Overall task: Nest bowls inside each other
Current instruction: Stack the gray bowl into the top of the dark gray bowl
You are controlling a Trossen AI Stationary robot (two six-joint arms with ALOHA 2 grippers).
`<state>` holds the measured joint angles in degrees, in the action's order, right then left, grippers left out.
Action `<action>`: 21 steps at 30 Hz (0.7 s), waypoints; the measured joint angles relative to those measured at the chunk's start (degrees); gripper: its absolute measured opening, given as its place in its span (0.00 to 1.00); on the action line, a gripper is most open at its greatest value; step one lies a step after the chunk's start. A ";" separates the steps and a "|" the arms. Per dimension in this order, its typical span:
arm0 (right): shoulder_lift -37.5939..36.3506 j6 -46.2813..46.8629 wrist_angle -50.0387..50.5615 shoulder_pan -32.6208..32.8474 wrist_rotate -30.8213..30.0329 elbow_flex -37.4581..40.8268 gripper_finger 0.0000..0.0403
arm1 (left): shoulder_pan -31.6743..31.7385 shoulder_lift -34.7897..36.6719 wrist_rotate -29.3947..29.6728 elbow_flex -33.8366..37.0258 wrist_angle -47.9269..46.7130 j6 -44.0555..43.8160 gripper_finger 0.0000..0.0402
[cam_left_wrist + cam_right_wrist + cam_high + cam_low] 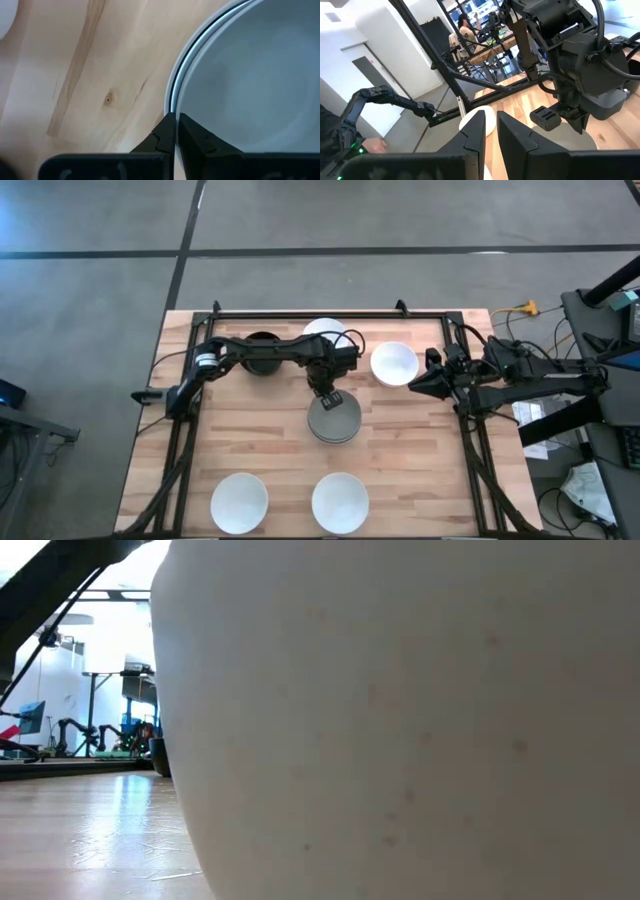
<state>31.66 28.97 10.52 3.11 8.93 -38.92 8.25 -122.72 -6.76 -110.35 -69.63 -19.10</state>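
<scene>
Jaws of left gripper [331, 397] clenched on rim of top bowl in grey stack [335, 420].

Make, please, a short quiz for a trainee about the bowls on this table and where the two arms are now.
1. True or false: the black bowl stands apart from the stack of grey bowls.
2. Which gripper is over the stack of grey bowls? A) the left gripper B) the right gripper C) neither
3. In the high view, how many white bowls stand along the table's bottom edge?

Key: 1 true. 2 A; the right gripper waits at the table's right side. 3 two.
</scene>
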 joint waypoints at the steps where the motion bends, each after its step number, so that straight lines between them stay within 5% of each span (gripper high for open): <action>1: -0.02 0.02 0.00 0.00 0.00 0.00 0.11 | 0.00 0.00 -0.02 0.03 -0.03 0.13 0.00; 16: -0.02 0.46 0.00 0.00 0.00 0.00 0.11 | -0.04 3.12 0.10 -0.30 0.09 0.13 0.25; 21: 0.00 0.66 0.02 0.00 -0.02 0.00 0.11 | -0.85 6.43 -5.78 -0.51 0.93 0.99 0.27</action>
<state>31.66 29.63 10.55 3.11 8.91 -38.92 7.41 -116.29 -12.55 -110.86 -68.70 -18.10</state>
